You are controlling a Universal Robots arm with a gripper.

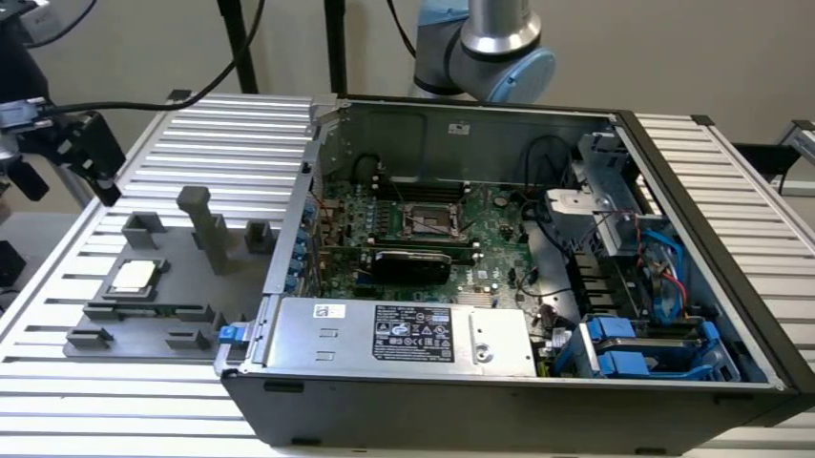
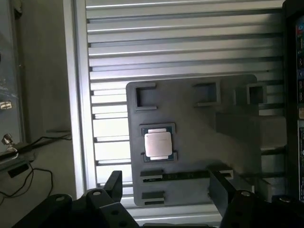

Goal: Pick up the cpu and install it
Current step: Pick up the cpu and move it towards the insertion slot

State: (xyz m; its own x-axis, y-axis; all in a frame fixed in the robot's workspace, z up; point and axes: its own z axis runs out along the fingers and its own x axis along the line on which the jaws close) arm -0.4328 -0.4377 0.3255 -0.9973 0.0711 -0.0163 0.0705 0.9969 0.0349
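A ribbed aluminium table [image 1: 128, 401] carries an open black desktop computer case [image 1: 510, 401] lying on its side, its green motherboard [image 1: 491, 215] exposed with a dark, metal-framed square socket [image 1: 430, 218]. At the exterior view's left of the case sits a grey plastic fixture plate [image 1: 191, 286] with raised blocks. The cpu [image 1: 133, 277] [image 2: 158, 145], a small flat square chip with a silver-beige top, rests in a recess on that plate. The black gripper [image 2: 165, 183] hovers above, its 2 jaws spread wide and holding nothing.
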